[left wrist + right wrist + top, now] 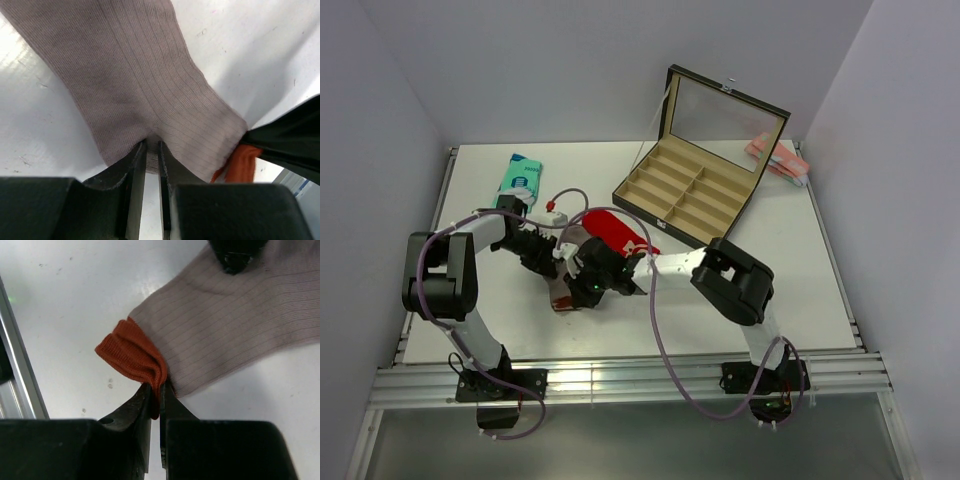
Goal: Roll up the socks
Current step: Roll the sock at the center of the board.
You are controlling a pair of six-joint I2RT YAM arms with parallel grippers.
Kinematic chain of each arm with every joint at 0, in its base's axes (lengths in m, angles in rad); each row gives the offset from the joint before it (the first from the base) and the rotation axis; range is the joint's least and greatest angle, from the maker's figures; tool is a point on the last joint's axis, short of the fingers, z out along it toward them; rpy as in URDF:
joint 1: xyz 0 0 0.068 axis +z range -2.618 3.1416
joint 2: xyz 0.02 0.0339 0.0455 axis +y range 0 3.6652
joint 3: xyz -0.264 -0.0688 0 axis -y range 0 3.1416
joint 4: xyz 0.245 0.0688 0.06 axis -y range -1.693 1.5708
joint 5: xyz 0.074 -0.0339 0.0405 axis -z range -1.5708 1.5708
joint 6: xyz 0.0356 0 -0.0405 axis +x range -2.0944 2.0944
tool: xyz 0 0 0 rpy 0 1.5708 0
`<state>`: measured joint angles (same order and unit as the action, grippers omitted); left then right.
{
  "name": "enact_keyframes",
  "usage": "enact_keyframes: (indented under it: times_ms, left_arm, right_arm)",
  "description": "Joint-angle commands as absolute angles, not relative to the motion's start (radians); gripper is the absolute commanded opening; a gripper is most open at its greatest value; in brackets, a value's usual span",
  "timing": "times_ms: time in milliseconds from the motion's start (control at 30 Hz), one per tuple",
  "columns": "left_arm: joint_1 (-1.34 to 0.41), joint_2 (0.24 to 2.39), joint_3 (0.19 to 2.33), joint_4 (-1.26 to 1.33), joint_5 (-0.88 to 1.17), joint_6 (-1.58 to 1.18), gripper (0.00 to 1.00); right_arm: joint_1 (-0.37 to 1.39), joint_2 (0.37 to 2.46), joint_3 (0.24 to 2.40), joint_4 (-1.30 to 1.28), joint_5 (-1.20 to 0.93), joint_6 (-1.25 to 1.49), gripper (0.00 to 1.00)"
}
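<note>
- Socks: mauve with a red end, count unclear, mid-desk, between both claws.
- Left claw: 1, part open at the mauve ribbed fabric.
- Right claw: 1, clamped on the red edge.
- Teal sock: 1, far left.
- Open box: 1.
- Pink bundle: 1, far right.

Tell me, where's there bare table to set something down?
Front right, between the right arm and the right edge of the table; also the back strip between the teal sock and the open box. Crowded mid-table around the socks.

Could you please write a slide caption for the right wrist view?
Right gripper pinching the orange-red end of a ribbed greyish sock lying on the white table.
</note>
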<state>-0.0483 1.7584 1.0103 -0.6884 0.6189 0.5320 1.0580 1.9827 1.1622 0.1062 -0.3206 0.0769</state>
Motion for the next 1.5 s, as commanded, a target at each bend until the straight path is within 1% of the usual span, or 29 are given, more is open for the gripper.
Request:
enact_keyframes:
  times_ms: [0, 133, 267, 300, 367, 600, 767, 833, 1000, 1067, 1200, 1267, 1367, 1467]
  left_arm:
    - [-0.049, 1.749, 1.025, -0.626, 0.621, 0.528, 0.22]
    - [-0.051, 1.718, 1.011, -0.611, 0.64, 0.54, 0.23]
    - [-0.051, 1.686, 0.988, -0.577, 0.635, 0.538, 0.24]
    - [-0.051, 1.663, 0.98, -0.565, 0.62, 0.535, 0.26]
    - [-0.051, 1.631, 0.957, -0.526, 0.606, 0.52, 0.27]
    - [-0.043, 1.47, 0.905, -0.462, 0.586, 0.496, 0.36]
    - [0.0, 1.454, 0.908, -0.459, 0.592, 0.457, 0.37]
    - [0.073, 1.437, 0.91, -0.463, 0.609, 0.465, 0.37]
    - [0.152, 1.346, 0.9, -0.486, 0.647, 0.526, 0.39]
    - [0.156, 1.316, 0.885, -0.489, 0.644, 0.529, 0.39]
    - [0.158, 1.226, 0.854, -0.551, 0.689, 0.659, 0.42]
    - [0.149, 1.192, 0.83, -0.601, 0.693, 0.718, 0.41]
    - [0.108, 1.106, 0.775, -0.656, 0.67, 0.834, 0.44]
    - [0.039, 1.002, 0.709, -0.689, 0.632, 0.917, 0.45]
  right_arm:
    - [1.026, 2.039, 1.277, -0.027, -0.425, 0.123, 0.0]
    - [1.009, 2.108, 1.368, -0.116, -0.495, 0.141, 0.0]
    - [1.005, 2.128, 1.41, -0.169, -0.503, 0.144, 0.0]
    - [1.006, 2.126, 1.413, -0.181, -0.505, 0.147, 0.0]
    - [1.005, 2.135, 1.423, -0.202, -0.499, 0.156, 0.0]
    - [0.997, 2.18, 1.479, -0.277, -0.502, 0.199, 0.0]
    - [0.989, 2.218, 1.519, -0.307, -0.505, 0.21, 0.0]
    - [0.986, 2.23, 1.525, -0.318, -0.506, 0.216, 0.0]
    - [0.976, 2.264, 1.572, -0.373, -0.505, 0.232, 0.0]
    - [0.97, 2.278, 1.586, -0.383, -0.506, 0.238, 0.0]
    - [0.945, 2.299, 1.612, -0.423, -0.537, 0.262, 0.0]
    - [0.931, 2.312, 1.64, -0.448, -0.541, 0.267, 0.0]
    - [0.913, 2.327, 1.684, -0.5, -0.548, 0.265, 0.0]
    - [0.9, 2.347, 1.735, -0.541, -0.568, 0.275, 0.0]
